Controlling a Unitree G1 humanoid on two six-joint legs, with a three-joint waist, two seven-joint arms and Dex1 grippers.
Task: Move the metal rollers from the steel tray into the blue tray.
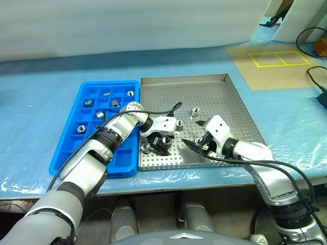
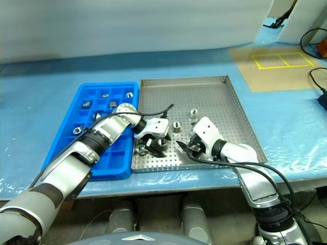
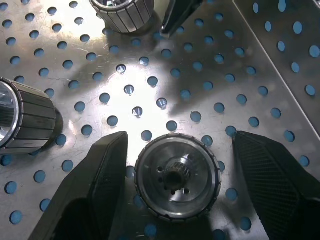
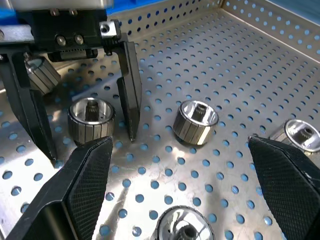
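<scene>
The steel tray [image 1: 225, 97] lies right of the blue tray [image 1: 120, 154], which holds several metal rollers [image 1: 114, 102] in its far compartments. My left gripper [image 3: 179, 144] reaches over the steel tray's near left corner, open, its fingers [image 3: 100, 170] on either side of an upright roller [image 3: 177, 176] with small gaps. The right wrist view shows that same roller [image 4: 91, 119] between the left fingers. My right gripper [image 1: 195, 134] hovers wide open over the tray's near middle, above another roller [image 4: 185, 227]. Loose rollers lie nearby [image 1: 180, 124], [image 1: 195, 112], [image 1: 145, 147].
The trays sit on a table covered in blue plastic sheet [image 1: 41, 102]. A brown board with yellow tape squares [image 1: 278, 58] lies at the far right, with black cables [image 1: 317, 76] beside it. The steel tray's far half is bare perforated floor.
</scene>
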